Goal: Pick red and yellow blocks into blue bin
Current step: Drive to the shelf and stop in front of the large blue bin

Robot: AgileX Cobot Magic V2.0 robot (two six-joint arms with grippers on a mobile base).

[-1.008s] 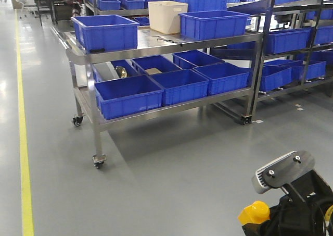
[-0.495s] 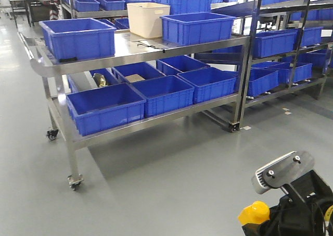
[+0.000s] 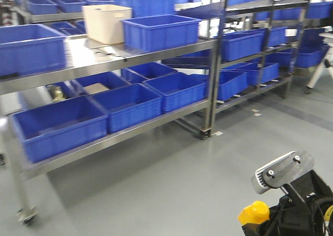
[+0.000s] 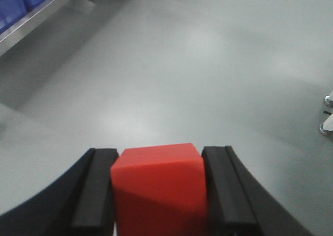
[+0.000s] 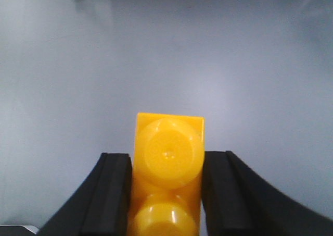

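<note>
My left gripper point(image 4: 160, 160) is shut on the red block point(image 4: 158, 191), a plain cube held between both black pads above bare grey floor. The yellow block point(image 5: 169, 137), a brick with two round studs, is clamped lengthwise in my shut right gripper point(image 5: 167, 165). In the front view the yellow block point(image 3: 254, 213) shows at the bottom right on the arm. A blue bin point(image 3: 158, 32) stands on the steel cart's top shelf point(image 3: 99, 59) next to a cream tub point(image 3: 106, 22). Another blue bin point(image 3: 28, 47) sits at the shelf's left end.
The cart's lower shelf carries several more blue bins point(image 3: 130, 106). Racks with further blue bins point(image 3: 244, 43) stand behind and to the right. Grey floor point(image 3: 156, 184) lies between me and the cart. A cart caster point(image 3: 26, 216) is at the lower left.
The front view has swung right and drawn nearer: the cart and its bins slid left and grew larger. The yellow block and arm stay at the same spot in the view.
</note>
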